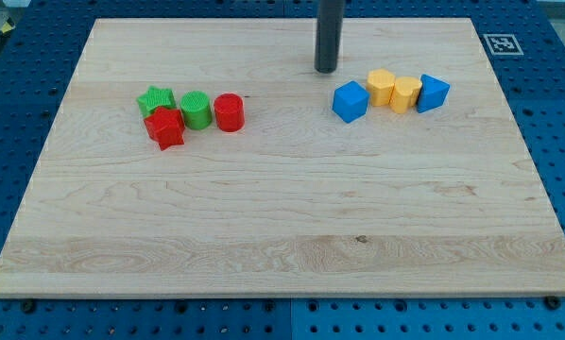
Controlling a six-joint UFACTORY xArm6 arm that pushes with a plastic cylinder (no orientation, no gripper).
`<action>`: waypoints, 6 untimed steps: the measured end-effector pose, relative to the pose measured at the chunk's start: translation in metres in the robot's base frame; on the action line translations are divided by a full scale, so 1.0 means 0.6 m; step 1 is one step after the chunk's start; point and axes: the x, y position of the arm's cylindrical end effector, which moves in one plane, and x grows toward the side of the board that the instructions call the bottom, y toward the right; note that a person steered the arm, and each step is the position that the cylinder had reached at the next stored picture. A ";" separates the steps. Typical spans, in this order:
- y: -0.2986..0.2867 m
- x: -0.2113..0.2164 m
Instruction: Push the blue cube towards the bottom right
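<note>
The blue cube point(350, 101) sits on the wooden board point(282, 217) right of centre, near the view's top. It is the left end of a short row. Next to it on the right are a yellow hexagonal block point(382, 87), a yellow heart-shaped block point(406, 94) and a second blue block point(433, 93) of angular shape. My tip point(326, 70) stands just above and left of the blue cube, a small gap apart from it.
A cluster lies at the view's left: a green star point(156, 99), a red star point(164, 127), a green cylinder point(196, 110) and a red cylinder point(229, 111). A black-and-white marker tag point(499, 43) is on the blue surface just right of the board's top right corner.
</note>
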 end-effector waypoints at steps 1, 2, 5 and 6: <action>0.019 0.036; 0.023 0.054; 0.041 0.192; 0.095 0.263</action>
